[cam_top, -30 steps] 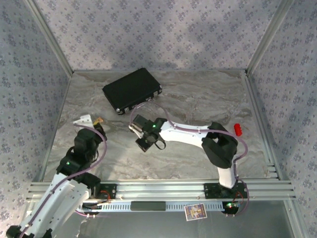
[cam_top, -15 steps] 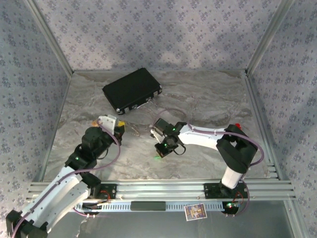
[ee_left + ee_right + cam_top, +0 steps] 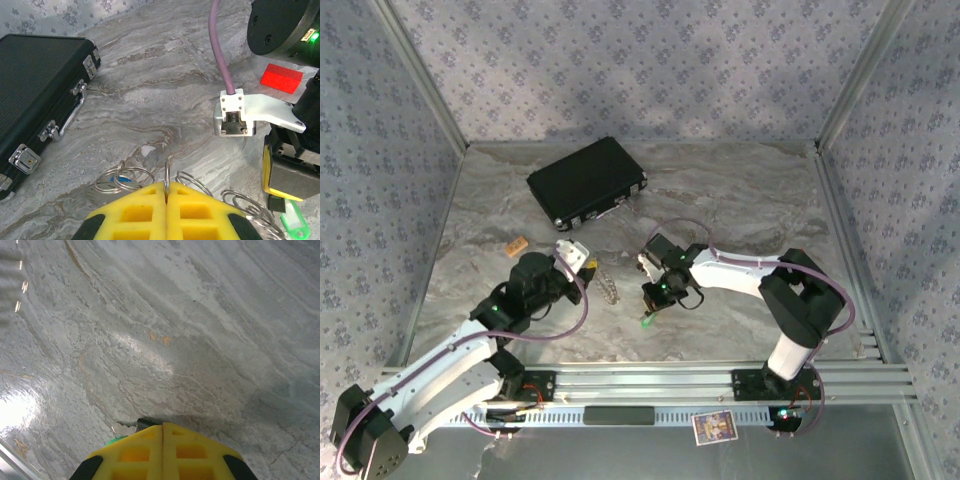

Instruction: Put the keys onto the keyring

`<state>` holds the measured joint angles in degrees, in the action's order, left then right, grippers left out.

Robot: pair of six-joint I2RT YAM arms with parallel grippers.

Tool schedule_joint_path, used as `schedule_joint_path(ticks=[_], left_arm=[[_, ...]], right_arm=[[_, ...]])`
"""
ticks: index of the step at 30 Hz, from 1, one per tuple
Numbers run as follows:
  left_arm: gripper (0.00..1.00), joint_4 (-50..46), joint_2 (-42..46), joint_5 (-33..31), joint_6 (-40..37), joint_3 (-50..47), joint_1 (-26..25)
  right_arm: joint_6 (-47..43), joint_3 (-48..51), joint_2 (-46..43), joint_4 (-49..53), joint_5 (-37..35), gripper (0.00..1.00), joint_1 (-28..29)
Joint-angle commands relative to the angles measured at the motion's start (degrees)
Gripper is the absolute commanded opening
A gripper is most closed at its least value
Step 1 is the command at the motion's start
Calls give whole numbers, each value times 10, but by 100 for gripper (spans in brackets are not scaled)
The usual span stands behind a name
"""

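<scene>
Fingers first: L fingers clenched w/ no gap, pinching one thin wire loop of the keyring that stands edge-on out of their seam. R fingers clenched too, w/ the green key and a dark blade poking out at their tips; can't tell if it's gripped. Keyring is a string of linked silvery wire loops hanging from the L fingers btwn the arms, near the black case, w/ the blue key inside one loop.
</scene>
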<state>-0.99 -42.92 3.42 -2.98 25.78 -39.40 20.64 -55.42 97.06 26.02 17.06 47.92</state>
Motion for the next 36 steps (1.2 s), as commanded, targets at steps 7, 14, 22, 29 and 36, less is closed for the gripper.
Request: schedule_joint_path(ticks=[7,14,22,29,36], left_arm=[[0,34,-8,8,-25,26,-6],[0,33,-13,8,-32,26,-7],[0,31,-8,12,-35,23,-8],[0,32,-4,13,-35,19,-9],[0,34,-3,22,-36,17,-9]], right_arm=[[7,11,3,11,16,12,-4],[7,15,-4,21,22,18,-5],[-20,20,-27,42,4,22,-6],[-39,16,-61,78,-27,29,-16],[-31,24,-42,65,3,33,-13]])
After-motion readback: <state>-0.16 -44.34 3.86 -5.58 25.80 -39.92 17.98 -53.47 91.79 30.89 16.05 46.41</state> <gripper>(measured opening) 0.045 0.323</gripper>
